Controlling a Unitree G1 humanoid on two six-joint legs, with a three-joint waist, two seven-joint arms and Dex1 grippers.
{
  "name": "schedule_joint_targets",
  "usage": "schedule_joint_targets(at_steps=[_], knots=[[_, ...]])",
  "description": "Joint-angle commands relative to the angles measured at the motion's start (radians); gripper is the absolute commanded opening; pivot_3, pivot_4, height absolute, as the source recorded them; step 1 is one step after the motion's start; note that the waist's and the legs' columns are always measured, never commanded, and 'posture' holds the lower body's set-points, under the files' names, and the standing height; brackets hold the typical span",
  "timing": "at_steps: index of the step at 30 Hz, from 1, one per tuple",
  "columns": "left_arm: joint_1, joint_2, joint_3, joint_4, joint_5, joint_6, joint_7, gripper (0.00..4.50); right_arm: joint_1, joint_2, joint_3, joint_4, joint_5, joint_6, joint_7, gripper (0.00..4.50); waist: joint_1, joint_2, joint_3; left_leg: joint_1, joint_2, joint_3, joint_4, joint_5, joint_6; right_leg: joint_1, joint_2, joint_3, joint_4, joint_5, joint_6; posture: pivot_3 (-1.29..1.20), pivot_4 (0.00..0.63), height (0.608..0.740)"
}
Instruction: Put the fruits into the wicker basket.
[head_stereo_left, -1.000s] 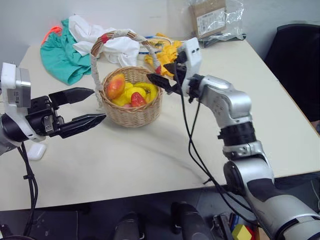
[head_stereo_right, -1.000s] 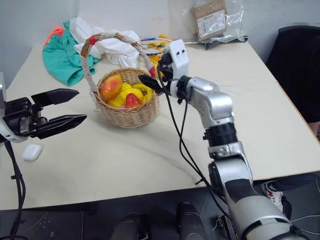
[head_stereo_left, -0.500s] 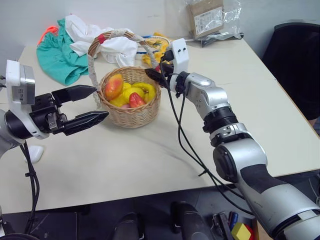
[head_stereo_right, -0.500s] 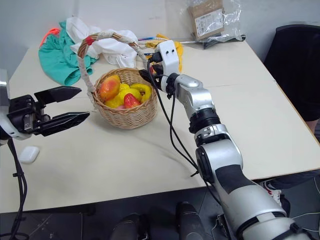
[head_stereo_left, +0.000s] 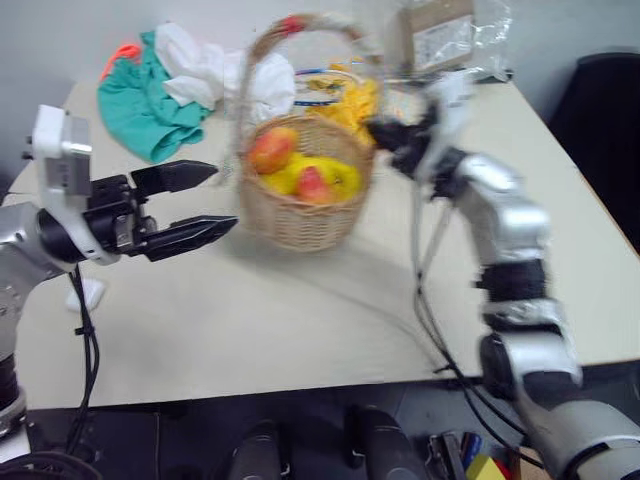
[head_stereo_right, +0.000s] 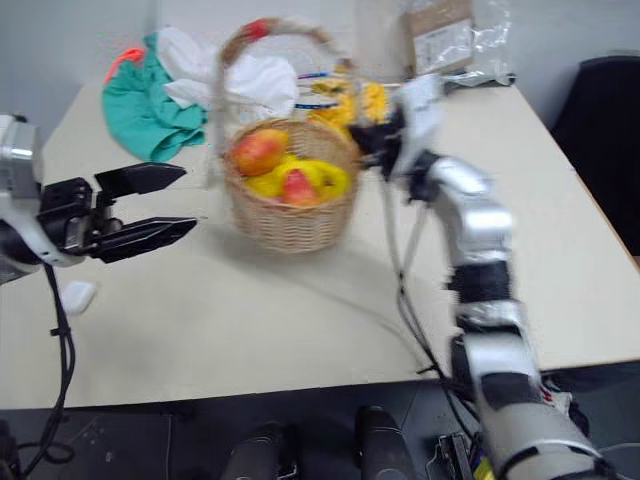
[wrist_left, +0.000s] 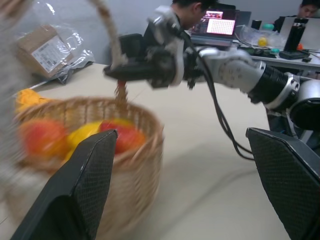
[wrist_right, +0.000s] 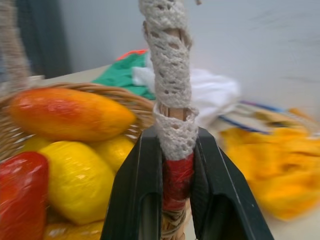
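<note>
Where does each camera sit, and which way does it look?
Eye views: on the head, looking down at the table; both arms show.
Left wrist view: looks along the open left gripper toward the basket and the right gripper.
Right wrist view: looks along the right gripper, shut on the basket handle.
Shared: all views show the basket with the mango and apple.

No text can be read. A white label (wrist_left: 46, 48) sits on the cardboard box (head_stereo_left: 433, 33) in the clear bag beyond the right gripper (head_stereo_left: 385, 135), but its print is too small and blurred to make out. In the left wrist view, a laptop screen (wrist_left: 221, 23) behind that gripper shows coloured rows, also illegible.
</note>
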Motion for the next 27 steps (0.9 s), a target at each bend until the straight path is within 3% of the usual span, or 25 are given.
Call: schedule_joint_targets(at_steps=[1,5,9,14,18,21,27], knots=[[-0.055,-0.016,-0.044,0.025,0.025,-0.032,-0.032,4.34,0.087,-0.156,-0.146,-0.176,0.043,0.091,-0.006,0.32,0.001,0.0,0.0,0.001,0.0,0.001,0.0,0.0,0.0,0.0,0.001,-0.001,-0.001,0.0,0.001,0.0,0.15,0.74],[-0.142,-0.069,-0.134,0.097,0.065,-0.053,-0.074,4.34,0.28,-0.305,-0.309,-0.206,0.021,0.145,-0.042,0.32,0.0,0.0,0.0,0.005,0.0,0.006,0.0,0.0,0.0,0.003,0.006,-0.002,-0.006,0.001,0.003,0.0,0.15,0.74],[-0.204,-0.106,-0.192,0.154,0.106,-0.07,-0.119,4.34,0.388,-0.256,-0.321,-0.246,0.034,0.135,-0.109,0.32,-0.017,0.0,0.0,0.01,0.002,0.012,0.0,0.0,-0.002,0.003,0.013,0.005,-0.005,0.003,0.001,0.0,0.15,0.74],[-0.272,-0.145,-0.235,0.213,0.139,-0.075,-0.165,4.34,0.491,-0.204,-0.347,-0.276,0.033,0.132,-0.169,1.9,-0.03,0.0,0.0,0.015,0.004,0.014,-0.001,0.003,-0.007,0.003,0.017,0.012,0.0,0.004,-0.001,0.0,0.15,0.74],[-0.296,-0.162,-0.256,0.247,0.165,-0.081,-0.201,4.34,0.624,-0.286,-0.43,-0.375,0.067,0.178,-0.11,3.31,-0.015,0.001,0.0,0.015,0.003,0.014,-0.003,0.003,-0.007,0.003,0.016,0.013,-0.001,0.003,-0.001,0.0,0.15,0.74],[-0.301,-0.173,-0.271,0.281,0.201,-0.108,-0.228,4.34,0.743,-0.383,-0.565,-0.447,0.133,0.279,-0.019,4.33,0.002,0.001,0.0,0.015,0.003,0.015,-0.002,0.002,-0.005,0.003,0.016,0.014,-0.003,0.004,0.0,0.0,0.15,0.74],[-0.315,-0.167,-0.274,0.318,0.233,-0.125,-0.276,4.34,1.081,-0.58,-0.975,-0.503,0.287,0.563,0.363,4.46,0.023,0.0,0.0,0.014,0.002,0.014,-0.001,0.001,-0.003,0.005,0.017,0.013,-0.006,0.005,0.001,0.0,0.15,0.74]])
